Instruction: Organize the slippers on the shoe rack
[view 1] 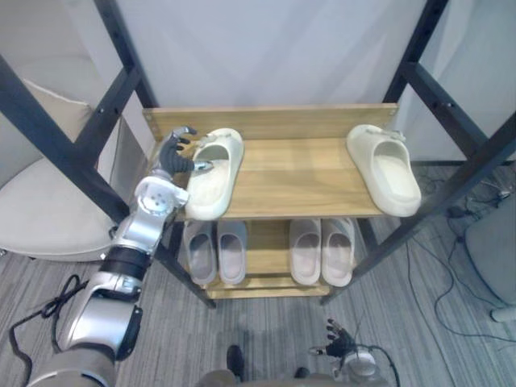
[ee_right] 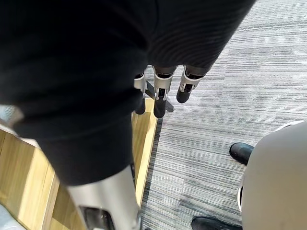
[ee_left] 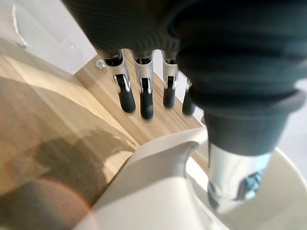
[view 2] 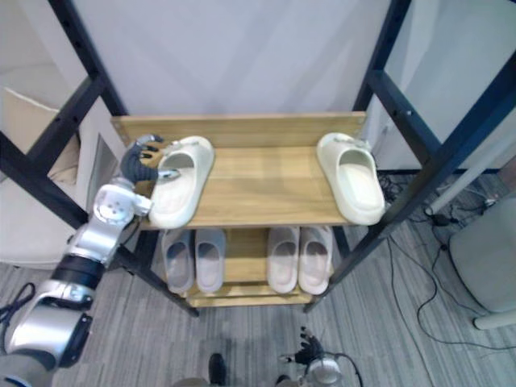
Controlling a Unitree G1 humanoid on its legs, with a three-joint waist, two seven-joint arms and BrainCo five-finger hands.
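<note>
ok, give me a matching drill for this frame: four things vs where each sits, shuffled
1. left cream slipper
2. right cream slipper
3. grey slippers
4. right hand

A. lower shelf
B. top shelf, right end, nothing touching it
C. low, over the floor
D. top shelf, left end, left hand thumb on it

Pairs: 1-D, 2-B, 3-A, 4-C

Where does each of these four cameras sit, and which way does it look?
Left eye view: on the head, looking down at the shoe rack; left hand at a cream slipper, right hand hanging low.
Right eye view: beside it, same scene, same hands.
Left wrist view: on the left wrist, looking along straight fingers at that slipper.
Right wrist view: on the right wrist, looking past its fingers at the floor.
Shared: eye views and left wrist show the cream slipper.
</note>
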